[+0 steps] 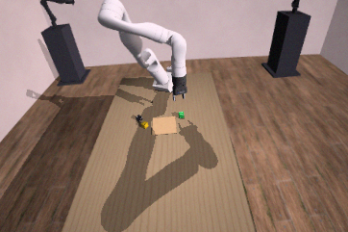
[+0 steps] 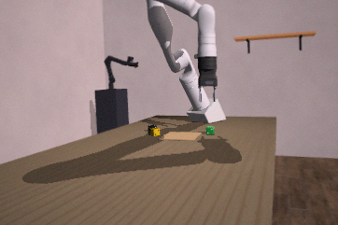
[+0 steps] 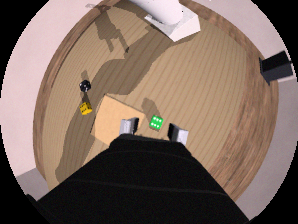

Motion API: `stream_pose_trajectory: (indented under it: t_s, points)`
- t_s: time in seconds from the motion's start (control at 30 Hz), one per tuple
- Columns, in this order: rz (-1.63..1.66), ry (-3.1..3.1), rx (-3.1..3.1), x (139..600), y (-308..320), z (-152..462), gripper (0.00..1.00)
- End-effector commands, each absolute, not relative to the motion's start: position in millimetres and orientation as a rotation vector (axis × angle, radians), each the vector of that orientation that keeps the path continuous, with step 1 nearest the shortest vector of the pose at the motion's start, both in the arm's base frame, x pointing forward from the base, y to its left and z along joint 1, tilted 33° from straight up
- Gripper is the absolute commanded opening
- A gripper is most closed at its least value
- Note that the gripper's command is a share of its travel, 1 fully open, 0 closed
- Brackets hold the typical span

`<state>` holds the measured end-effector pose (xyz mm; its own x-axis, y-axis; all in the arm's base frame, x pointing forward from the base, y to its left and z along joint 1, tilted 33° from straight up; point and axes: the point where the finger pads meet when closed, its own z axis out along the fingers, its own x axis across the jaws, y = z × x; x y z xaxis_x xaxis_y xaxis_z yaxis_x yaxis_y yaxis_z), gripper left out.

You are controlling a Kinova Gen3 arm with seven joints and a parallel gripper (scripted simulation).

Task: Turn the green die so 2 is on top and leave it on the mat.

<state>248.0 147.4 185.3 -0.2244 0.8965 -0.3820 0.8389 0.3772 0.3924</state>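
The green die [image 1: 181, 115] lies on the table just off the far right corner of the tan mat [image 1: 163, 125]. It also shows in the exterior view [image 2: 210, 131] and in the wrist view [image 3: 157, 121], between my two fingertips as seen from above. My gripper [image 1: 179, 96] [image 2: 207, 94] is open and empty, hanging well above the die. A yellow die [image 1: 144, 125] and a black die [image 1: 138, 117] lie left of the mat, off it. The top faces of these two are too small to read.
The arm's base [image 1: 161, 86] stands behind the mat. Two dark pedestals with camera arms stand at the back left [image 1: 64, 52] and back right [image 1: 287, 42]. A wall shelf [image 2: 274, 37] hangs beyond the table.
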Motion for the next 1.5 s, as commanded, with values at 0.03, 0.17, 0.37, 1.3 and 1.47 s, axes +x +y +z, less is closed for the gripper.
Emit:
stream_pose_trajectory:
  t_s: [0.03, 0.17, 0.37, 1.3, 1.47]
  points:
    - [0.109, 2.136, 1.421, 247.6, 145.2, 183.9, 1.0]
    - [0.068, 2.2, 1.311, 247.8, 142.0, 182.6, 1.0]
    - [-0.006, 2.303, 1.11, 248.5, 136.8, 180.6, 1.0]
    - [-0.381, 2.593, -0.063, 259.8, 121.2, 172.5, 1.0]
    - [-0.458, 2.593, -0.348, 263.0, 121.1, 170.4, 1.0]
